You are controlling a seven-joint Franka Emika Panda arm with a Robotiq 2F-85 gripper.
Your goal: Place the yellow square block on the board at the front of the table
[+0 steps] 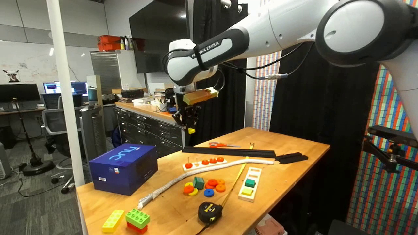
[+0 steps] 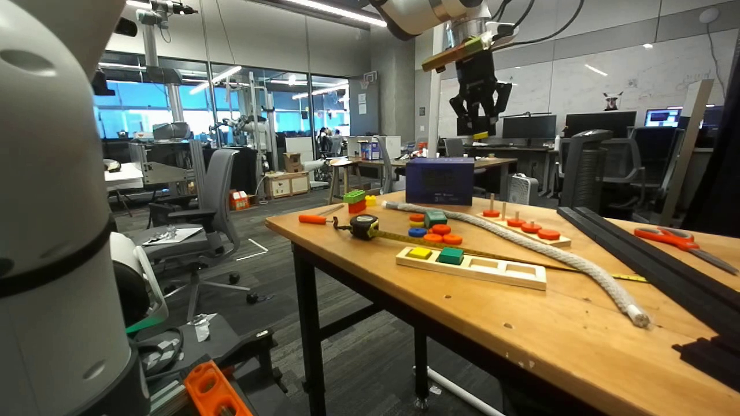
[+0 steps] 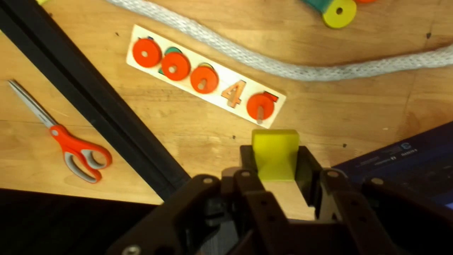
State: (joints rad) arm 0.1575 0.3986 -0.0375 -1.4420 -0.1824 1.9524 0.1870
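Observation:
My gripper (image 3: 274, 161) is shut on a yellow square block (image 3: 276, 152), one finger on each side of it. In both exterior views the gripper (image 1: 186, 126) (image 2: 478, 118) hangs high above the table, and the block's yellow edge (image 1: 191, 131) (image 2: 480, 136) shows at the fingertips. A long pale wooden board (image 1: 247, 198) (image 2: 474, 274) with square slots lies along one table edge in both exterior views. A yellow block (image 1: 247, 191) (image 2: 420, 252) sits at one end of it, with a green block (image 1: 250, 182) (image 2: 450, 256) beside it; the other slots are bare. The slotted board is out of the wrist view.
Below the gripper are a peg board (image 3: 228, 83) with red rings and a blue box (image 1: 124, 169). A white rope (image 3: 247, 58), a tape measure (image 1: 210, 212), loose rings (image 1: 209, 192), black rails (image 1: 228, 151), scissors (image 3: 78, 148) and toy bricks (image 1: 137, 218) lie around.

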